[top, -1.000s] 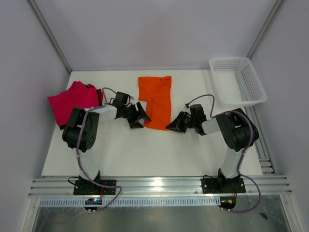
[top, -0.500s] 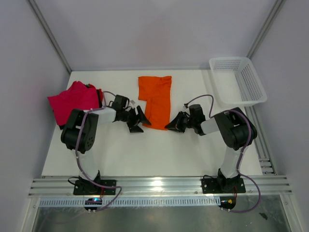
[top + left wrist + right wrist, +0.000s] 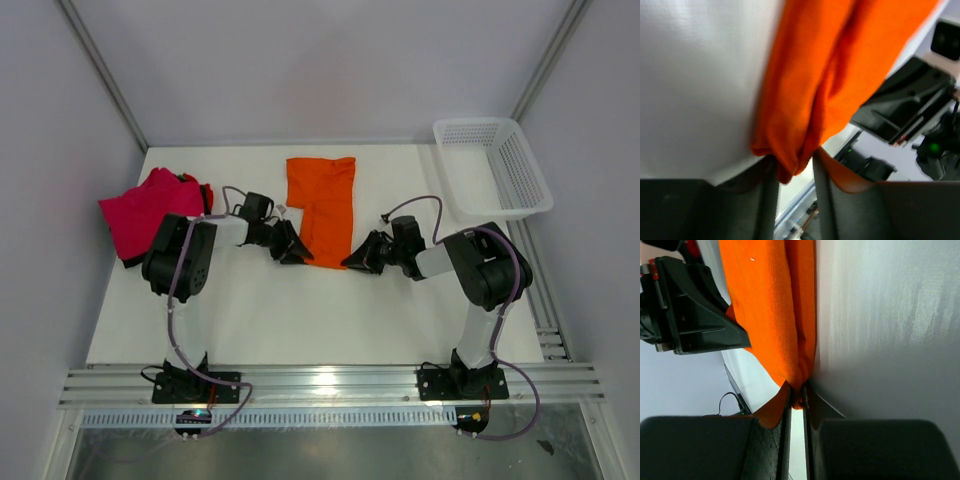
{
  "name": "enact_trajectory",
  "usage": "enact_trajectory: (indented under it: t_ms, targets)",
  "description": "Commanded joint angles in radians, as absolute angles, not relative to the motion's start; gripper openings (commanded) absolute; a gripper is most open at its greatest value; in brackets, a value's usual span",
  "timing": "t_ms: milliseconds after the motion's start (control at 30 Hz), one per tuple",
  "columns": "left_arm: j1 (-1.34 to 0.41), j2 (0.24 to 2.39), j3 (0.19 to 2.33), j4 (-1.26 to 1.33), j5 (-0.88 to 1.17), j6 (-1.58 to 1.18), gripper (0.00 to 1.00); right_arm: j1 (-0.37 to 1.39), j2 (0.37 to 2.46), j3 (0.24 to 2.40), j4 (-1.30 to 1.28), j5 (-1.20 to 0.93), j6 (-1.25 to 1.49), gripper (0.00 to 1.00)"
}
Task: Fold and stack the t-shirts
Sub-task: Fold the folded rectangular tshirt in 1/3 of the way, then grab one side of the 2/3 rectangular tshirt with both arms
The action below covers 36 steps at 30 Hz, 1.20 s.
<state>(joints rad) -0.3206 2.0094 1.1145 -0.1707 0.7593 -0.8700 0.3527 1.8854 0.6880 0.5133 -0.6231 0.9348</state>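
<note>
The orange t-shirt (image 3: 322, 200) is lying mid-table (image 3: 250, 310), stretching toward 12 o'clock. The left tool (image 3: 291, 248) and right tool (image 3: 357, 260) are each pinching its 6 o'clock hem, likely readying a fold. The magenta t-shirt (image 3: 150, 208) is sitting crumpled at 9 o'clock. The black t-shirt is not clearly showing, perhaps buried beneath.
</note>
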Motion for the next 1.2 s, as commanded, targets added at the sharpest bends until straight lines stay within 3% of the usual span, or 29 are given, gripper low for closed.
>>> enact_trajectory:
  t_ms: [0,67,567,1167]
  targets:
    - [-0.322,2.069,1.118,-0.17,0.678,-0.836,0.13,0.365,1.905,0.68,0.456,-0.566,0.882,0.06]
    - [-0.322,2.072,1.121,-0.172,0.678,-0.835,0.0,0.365,1.907,0.686,0.45,-0.566,0.881,0.06]
    - [-0.35,1.973,1.054,-0.256,0.629,-0.831,0.0,0.37,1.809,0.621,0.401,-0.584,0.87,0.06]
    - [-0.529,1.666,1.098,-0.558,0.511,-0.864,0.0,0.489,1.378,0.497,0.008,-0.529,0.79,0.05]
